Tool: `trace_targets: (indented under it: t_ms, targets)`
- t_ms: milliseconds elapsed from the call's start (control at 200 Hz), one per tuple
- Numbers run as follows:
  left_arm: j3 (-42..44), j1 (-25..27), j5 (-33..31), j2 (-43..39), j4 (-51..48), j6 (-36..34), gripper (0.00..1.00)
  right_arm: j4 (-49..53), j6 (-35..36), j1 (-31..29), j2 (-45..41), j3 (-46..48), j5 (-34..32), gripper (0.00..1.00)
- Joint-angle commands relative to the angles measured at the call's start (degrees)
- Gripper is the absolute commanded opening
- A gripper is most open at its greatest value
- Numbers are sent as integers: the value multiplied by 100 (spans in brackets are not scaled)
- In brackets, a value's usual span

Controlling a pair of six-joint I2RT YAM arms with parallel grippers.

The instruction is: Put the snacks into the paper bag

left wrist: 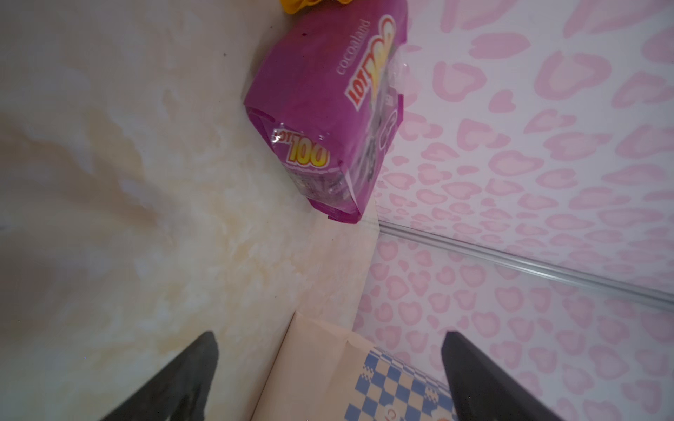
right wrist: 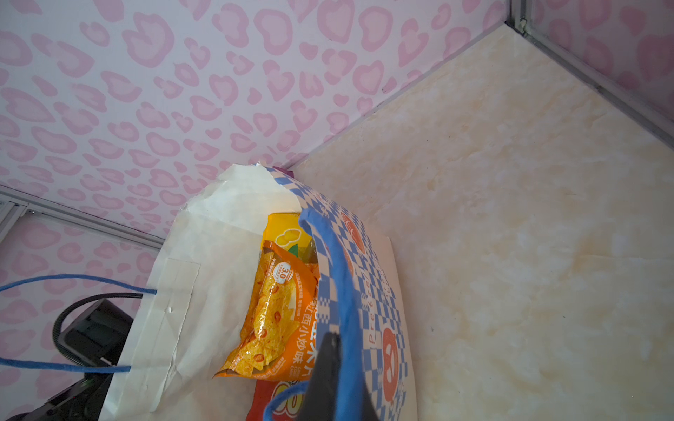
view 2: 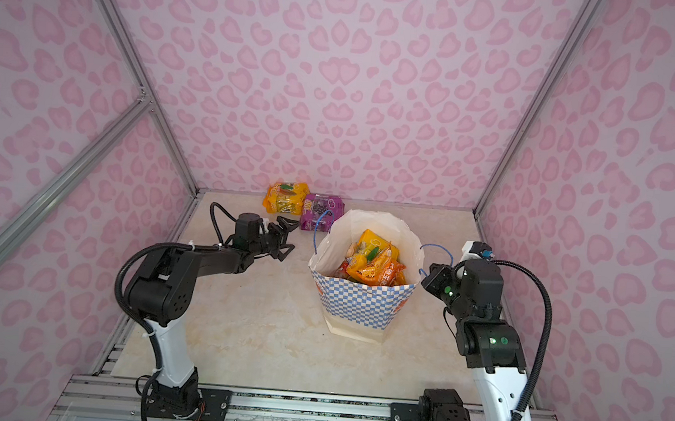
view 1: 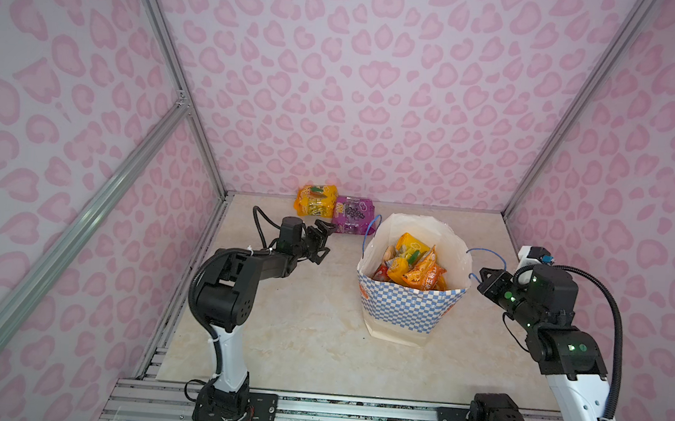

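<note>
1. Two fingers of the left gripper [view 1: 330, 240] stand spread wide with nothing between them. The gripper hovers over the table [view 1: 295, 341], left of centre in both top views.
2. Ahead of these jaws, toward the upper centre of a top view, lies the purple grape packet [view 1: 349, 219], on the table close to the back wall. The left wrist view shows the packet [left wrist: 321, 120] out beyond the fingertips and not touching them.
3. Long axis: in the left wrist view the packet runs roughly lengthwise away from the gripper, slightly skewed. By this judgement the spread jaws sit about across its narrower width, so little wrist rotation should be needed.
4. Just beside the purple packet, further toward the upper left of a top view, lies the yellow-orange packet [view 1: 315, 200], also near the back wall. Whether the two touch cannot be told.
5. Right of centre stands the paper bag [view 1: 406, 309], upright with its mouth open. Several snacks [view 1: 414, 264] are already inside it. Its far rim comes near the purple packet.
6. At the bag's right rim, the right gripper [view 1: 482, 279] has its jaws pressed together. It appears to pinch the blue cord handle [right wrist: 339, 273], which would steady the bag.
7. Judgement: the left arm is much the nearer to both loose packets. The bag stands between them and the right arm. The coming move calls for a short reach forward and down onto the purple packet, then a carry rightward in the frame over the bag's rim.
</note>
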State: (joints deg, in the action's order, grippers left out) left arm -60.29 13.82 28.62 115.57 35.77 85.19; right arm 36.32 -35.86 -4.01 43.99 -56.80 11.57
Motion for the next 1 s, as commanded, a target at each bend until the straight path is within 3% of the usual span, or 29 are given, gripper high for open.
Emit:
trace_targets:
  t_ms: [0, 235, 625, 995]
  targets:
    - [-173, -10, -140, 613, 1754, 1470, 95, -13, -36, -8, -13, 46, -39, 0]
    - [-614, 39, -593, 1492, 2846, 2256, 88, -1, -36, -13, 20, 114, -35, 0]
    - [-1151, 118, -1254, 2082, 3193, 2857, 84, 44, -106, -20, 81, 82, 73, 0]
    - [-1817, 148, -1451, 2662, 3457, 3218, 81, 182, -132, -82, 66, 65, 82, 0]
